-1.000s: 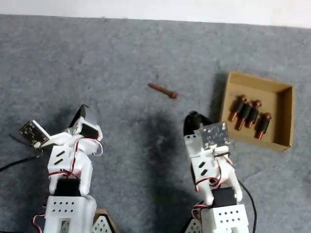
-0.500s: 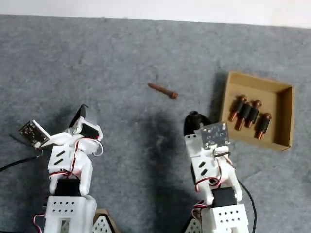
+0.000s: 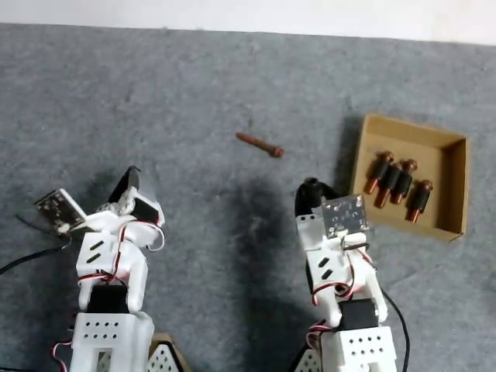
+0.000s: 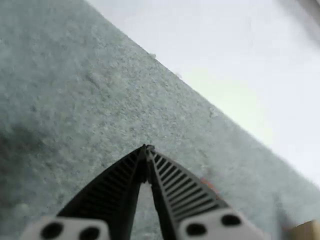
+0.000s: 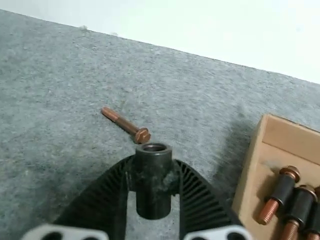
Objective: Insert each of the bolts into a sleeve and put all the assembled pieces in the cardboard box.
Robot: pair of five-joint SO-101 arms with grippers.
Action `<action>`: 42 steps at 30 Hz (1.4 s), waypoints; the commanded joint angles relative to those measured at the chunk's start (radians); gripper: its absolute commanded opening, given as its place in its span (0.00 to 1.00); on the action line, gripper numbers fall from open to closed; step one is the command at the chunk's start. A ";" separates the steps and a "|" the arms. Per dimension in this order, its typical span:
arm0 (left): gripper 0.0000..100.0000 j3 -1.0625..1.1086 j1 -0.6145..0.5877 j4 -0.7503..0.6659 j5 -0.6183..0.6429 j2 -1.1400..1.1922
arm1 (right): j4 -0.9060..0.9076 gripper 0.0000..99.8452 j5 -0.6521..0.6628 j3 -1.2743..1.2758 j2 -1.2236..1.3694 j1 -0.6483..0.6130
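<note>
A copper bolt point(image 3: 260, 145) lies loose on the grey mat, also seen as the bolt point(image 5: 126, 125) in the right wrist view. My right gripper point(image 5: 152, 185) is shut on a black sleeve point(image 5: 153, 180), held upright just short of the bolt's head; from above the sleeve point(image 3: 310, 190) shows at the arm's tip. The cardboard box point(image 3: 453, 190) at the right holds four bolts in sleeves point(image 3: 399, 184). My left gripper point(image 4: 147, 150) is shut with nothing in it, well above the mat at the left point(image 3: 128, 182).
The grey mat point(image 3: 194, 85) ends at a white strip point(image 3: 248, 14) along the far side. Both arm bases point(image 3: 108, 333) stand at the near edge. Open mat lies between the arms and the bolt.
The left arm's wrist has turned slightly; the right arm has shifted a touch. The bolt and the box stay put.
</note>
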 commanded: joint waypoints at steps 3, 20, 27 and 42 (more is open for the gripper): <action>0.01 -0.024 0.002 0.000 -0.239 -0.015 | 0.001 0.00 -0.003 0.073 -0.016 0.036; 0.01 -0.070 0.007 0.172 -0.594 -0.015 | 0.002 0.00 -0.002 0.074 -0.016 0.062; 0.01 -0.068 0.007 0.172 -0.594 -0.015 | 0.002 0.00 -0.002 0.074 -0.016 0.062; 0.01 -0.068 0.005 0.172 -0.594 -0.015 | 0.002 0.00 0.000 0.074 -0.016 0.062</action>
